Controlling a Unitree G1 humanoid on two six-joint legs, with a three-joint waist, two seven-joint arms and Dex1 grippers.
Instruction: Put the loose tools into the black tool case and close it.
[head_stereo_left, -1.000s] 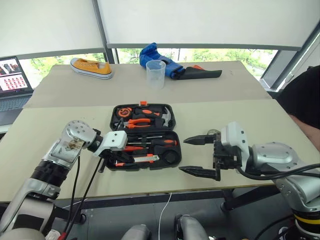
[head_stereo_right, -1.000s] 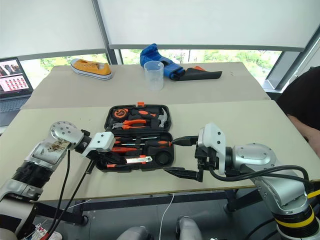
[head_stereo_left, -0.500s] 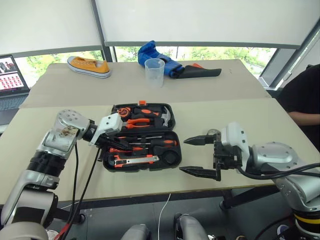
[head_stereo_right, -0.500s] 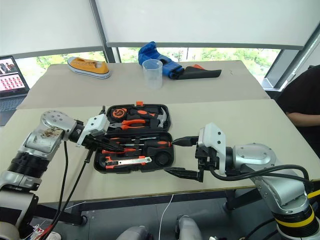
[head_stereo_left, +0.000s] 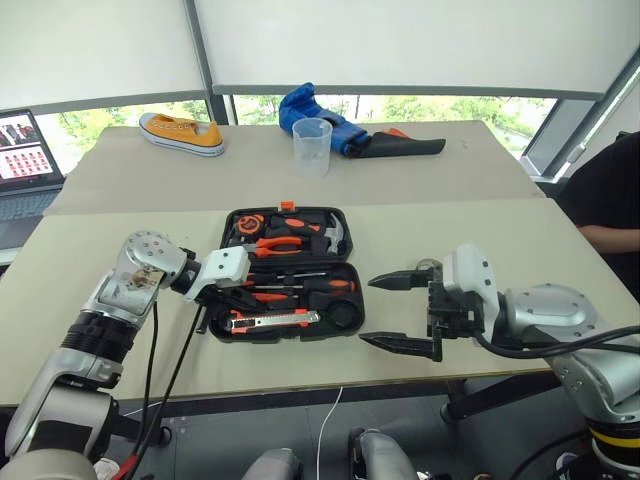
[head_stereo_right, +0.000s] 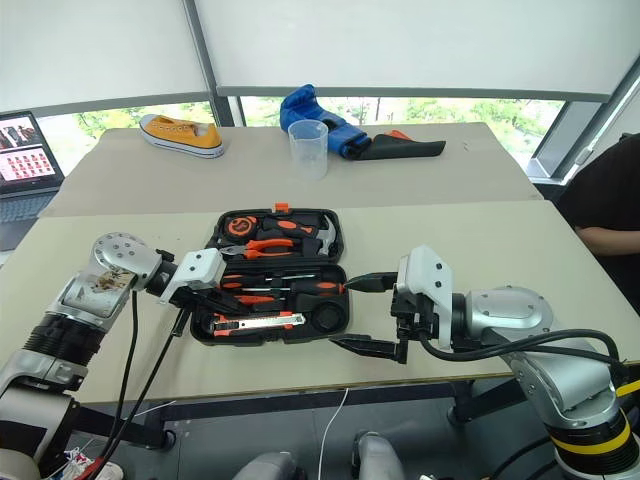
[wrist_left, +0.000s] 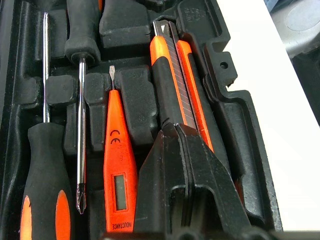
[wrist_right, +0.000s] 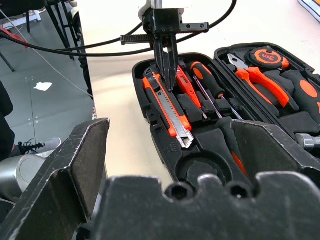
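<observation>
Tools look mostly packed from where I sit. My left gripper (wrist_right: 167, 60) has its fingers pressed together, empty, tips down just over the knife (wrist_left: 175, 80), which lies in its slot along the near edge of the case (head_stereo_left: 350, 325). Beside it in the left wrist view sit the tester (wrist_left: 119, 170) and two screwdrivers (wrist_left: 80, 125), each in its own recess. My right gripper (head_stereo_left: 400, 312) hangs just right of the case with its fingers spread wide, holding nothing.

The case lies open and flat on the near table. Its far half holds the pliers (head_stereo_left: 278, 242), hammer (head_stereo_left: 335, 235) and tape measure (head_stereo_left: 245, 226). A round recess at the near right corner (wrist_right: 200, 170) reads empty, and I cannot make out the tape roll for certain; a small dark thing behind my right gripper may be it. I judge that left to do are that roll, perhaps, and folding the lid shut and latching it.

On the far table stand a cup (head_stereo_left: 312, 146), a shoe (head_stereo_left: 182, 134) and a blue cloth (head_stereo_left: 310, 105).
</observation>
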